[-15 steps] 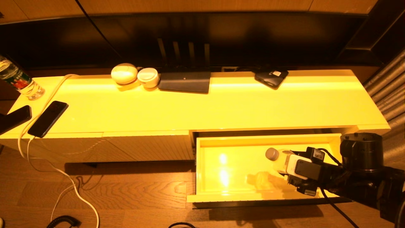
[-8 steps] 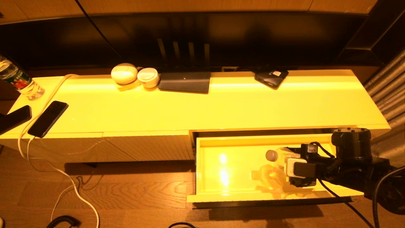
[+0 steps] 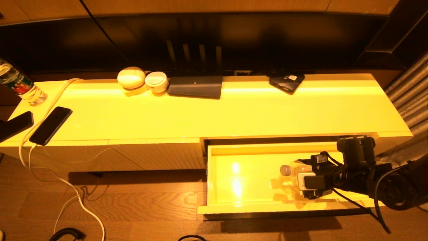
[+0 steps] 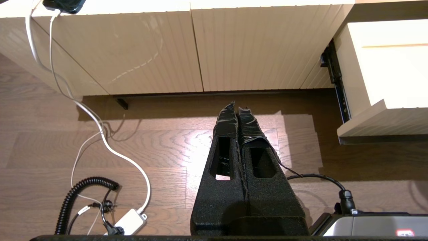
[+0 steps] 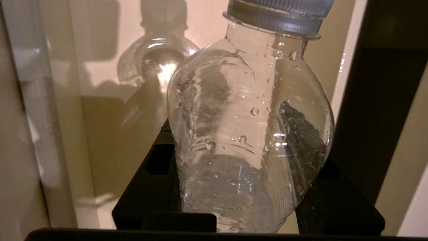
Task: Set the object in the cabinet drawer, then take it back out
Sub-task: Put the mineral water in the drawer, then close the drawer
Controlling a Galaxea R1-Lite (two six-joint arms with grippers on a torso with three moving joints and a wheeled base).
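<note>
At the far left of the glossy pale cabinet top (image 3: 234, 113) we see a clear bottle with a red-green label (image 3: 18, 85) and a black phone on a white cable (image 3: 50, 125). Our left gripper (image 4: 238, 115) hangs parked over the wooden floor (image 4: 150, 150) before the closed ribbed front panels (image 4: 133, 50), its fingers pressed together on nothing. To the right, the wide shallow drawer with a glossy pale interior (image 3: 240, 157) stands pulled open. Inside its right part, our right gripper (image 3: 302, 179) is clamped around the small clear plastic water bottle with a screw cap (image 5: 247, 134), cap pointing left.
</note>
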